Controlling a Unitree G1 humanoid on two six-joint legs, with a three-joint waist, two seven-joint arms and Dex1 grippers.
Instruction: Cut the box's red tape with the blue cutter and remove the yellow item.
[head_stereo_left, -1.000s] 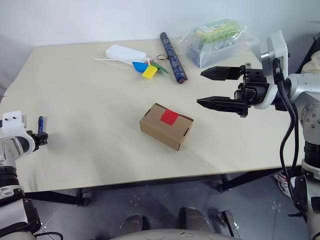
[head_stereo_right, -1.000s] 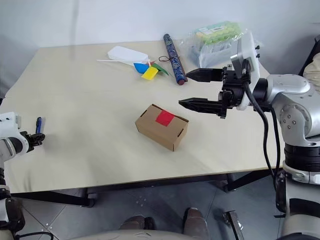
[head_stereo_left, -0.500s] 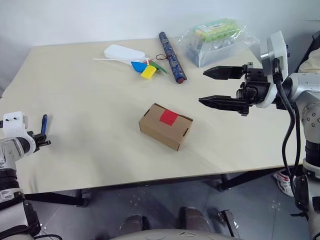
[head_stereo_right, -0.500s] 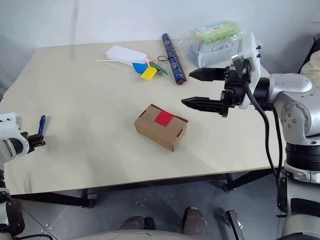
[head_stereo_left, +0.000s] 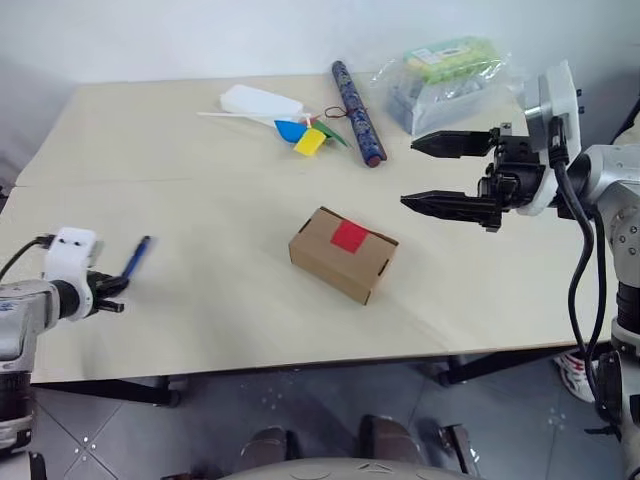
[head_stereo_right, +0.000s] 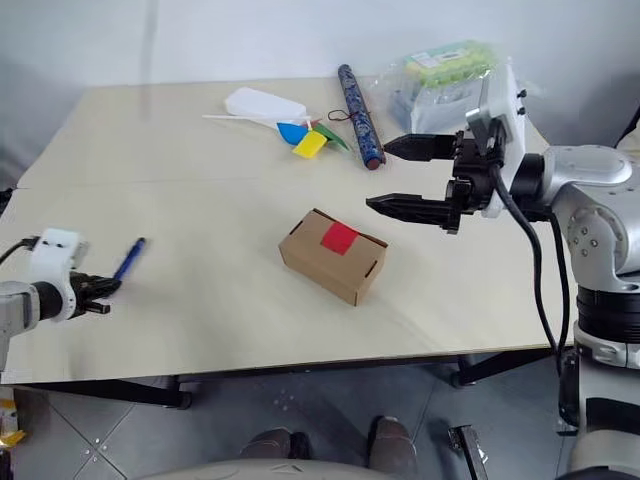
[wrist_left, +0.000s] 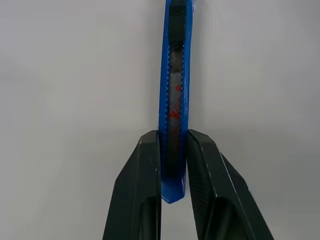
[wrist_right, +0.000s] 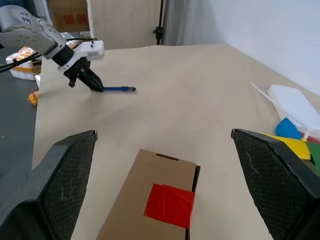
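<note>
From my head, I see a pale beige desk (head_stereo_left: 200, 170) under a plain white wall, and a grey tiled floor (head_stereo_left: 330, 410) below the front edge. The box (head_stereo_left: 343, 253) lies near the middle of the desk, with the red tape (head_stereo_left: 349, 236) on its top face. At the far side there are a long dark patterned tube (head_stereo_left: 358, 98), a white flat object (head_stereo_left: 260, 100), some coloured paper pieces (head_stereo_left: 308, 136) and a clear plastic bag (head_stereo_left: 455, 80) with green-topped packs. My left tool (head_stereo_right: 98, 287) is at the left edge of the desk and pinches the blue cutter (head_stereo_right: 129, 258), which points away over the desk, well apart from the box. My right tool (head_stereo_left: 430, 175) hovers to the right of the box, fingers spread wide, holding nothing.

The left wrist view shows the grip more closely: my two black fingers (wrist_left: 142, 185) are pressed on both sides of the cutter's end, and the slider in its blue body is visible.

The right wrist view looks between my spread fingers (wrist_right: 60, 185) down on the box and its tape, and farther off it shows my left tool with the cutter above the desk. Behind the desk it shows a dark floor and a light curtain (wrist_right: 185, 22).
</note>
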